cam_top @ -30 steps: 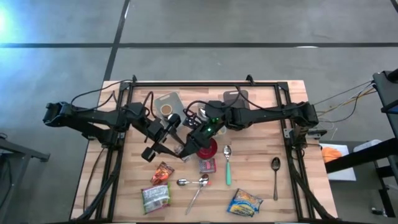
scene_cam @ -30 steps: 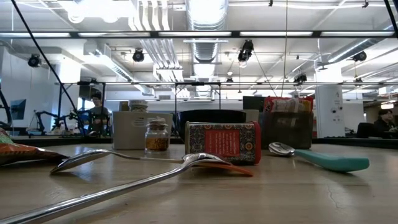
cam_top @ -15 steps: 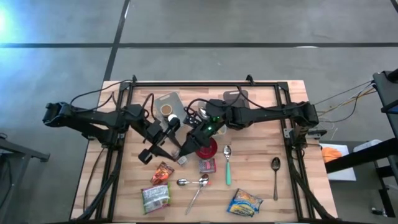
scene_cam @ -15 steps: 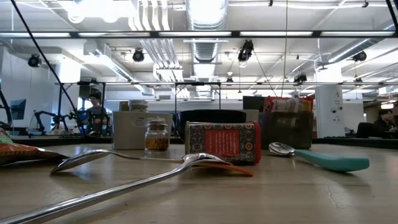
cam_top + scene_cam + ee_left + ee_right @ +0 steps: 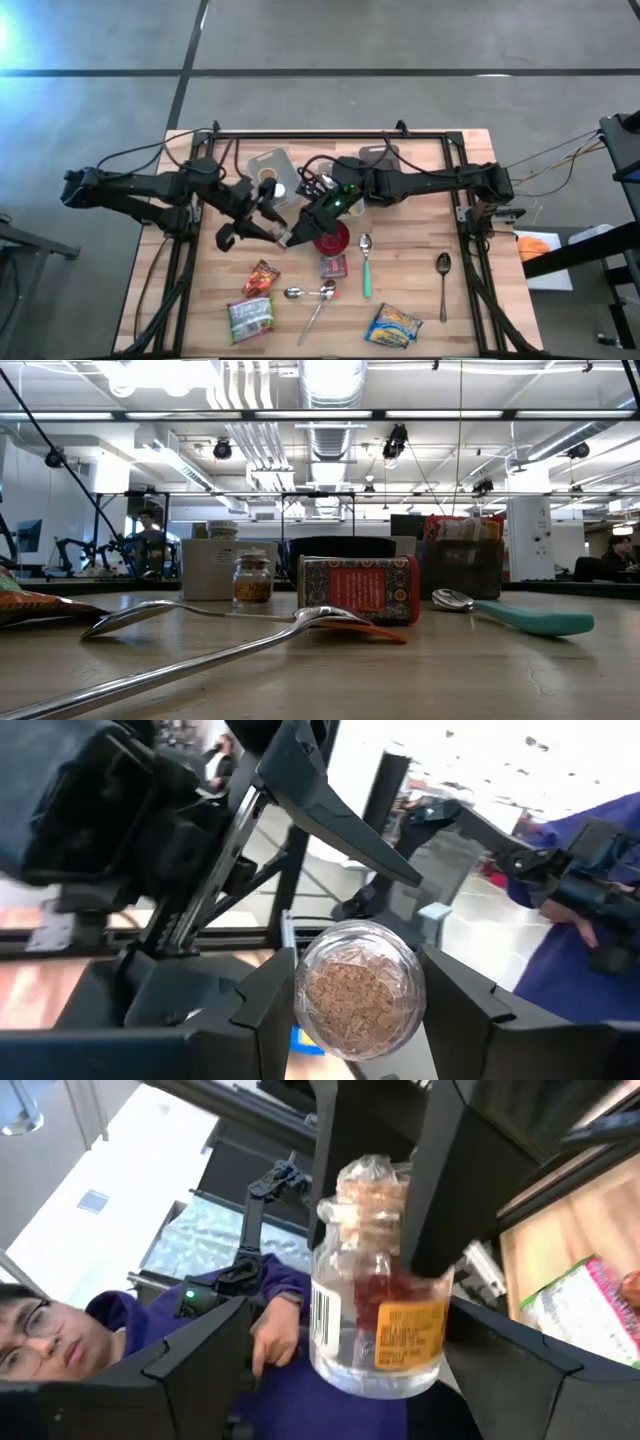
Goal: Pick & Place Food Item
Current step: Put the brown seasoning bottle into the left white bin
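High view puts my left gripper (image 5: 268, 228) left of centre, clamped round a small glass jar (image 5: 281, 236), with the right gripper (image 5: 297, 232) just beside it, fingers spread and off the glass (a hand-over, I judge, and the release done). Next I must draw the right arm clear without knocking the jar. Only the right wrist view shows the label, and both wrist views show a person (image 5: 120, 1350) behind; the low view shows neither gripper.

No label, packet or tin print here is legible.
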`<state>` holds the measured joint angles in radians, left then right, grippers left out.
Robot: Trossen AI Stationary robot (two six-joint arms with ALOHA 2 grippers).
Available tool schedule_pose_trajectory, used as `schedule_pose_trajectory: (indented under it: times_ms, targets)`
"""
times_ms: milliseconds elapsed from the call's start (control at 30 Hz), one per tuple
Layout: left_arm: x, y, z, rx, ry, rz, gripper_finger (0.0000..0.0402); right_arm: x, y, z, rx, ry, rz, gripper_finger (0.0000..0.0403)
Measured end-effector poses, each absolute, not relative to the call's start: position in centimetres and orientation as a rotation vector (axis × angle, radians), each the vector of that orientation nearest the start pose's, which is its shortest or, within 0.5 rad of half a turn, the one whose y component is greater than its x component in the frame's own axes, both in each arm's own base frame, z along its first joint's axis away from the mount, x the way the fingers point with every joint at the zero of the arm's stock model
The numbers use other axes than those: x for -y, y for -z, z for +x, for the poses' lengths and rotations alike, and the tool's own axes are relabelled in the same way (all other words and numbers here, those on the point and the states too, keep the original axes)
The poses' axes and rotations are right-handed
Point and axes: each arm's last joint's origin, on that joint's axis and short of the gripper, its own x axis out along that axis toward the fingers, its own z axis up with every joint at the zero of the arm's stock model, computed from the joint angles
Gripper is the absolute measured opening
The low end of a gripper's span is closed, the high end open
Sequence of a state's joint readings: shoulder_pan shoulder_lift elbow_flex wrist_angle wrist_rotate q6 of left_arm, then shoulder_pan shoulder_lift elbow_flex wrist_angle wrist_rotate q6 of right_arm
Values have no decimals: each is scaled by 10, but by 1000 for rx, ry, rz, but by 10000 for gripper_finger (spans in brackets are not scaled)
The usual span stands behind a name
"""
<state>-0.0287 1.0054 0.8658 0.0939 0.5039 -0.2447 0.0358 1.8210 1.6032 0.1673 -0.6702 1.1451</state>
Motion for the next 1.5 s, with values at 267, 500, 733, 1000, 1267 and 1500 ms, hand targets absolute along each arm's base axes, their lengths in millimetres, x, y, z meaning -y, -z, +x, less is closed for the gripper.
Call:
schedule_pose_trajectory:
  times_ms: [267,500,733,1000,1267,1500]
  targets:
    - [3,-354,198,-141,322,-347,166,-30,-360,428,-421,-557,1100,313]
    - [-5,-350,191,-185,214,-427,166,-29,-368,421,-412,-551,1088,313]
    - [-4,-360,181,-236,221,-455,166,-17,-370,403,-449,-299,1026,313]
    - [-15,-370,171,-434,-170,-436,166,-9,-383,359,-532,28,930,313]
    - [-40,-361,179,-655,-482,-413,166,-10,-394,329,-555,190,868,313]
    - [-84,-332,185,-851,-648,-480,166,-21,-397,324,-563,175,849,313]
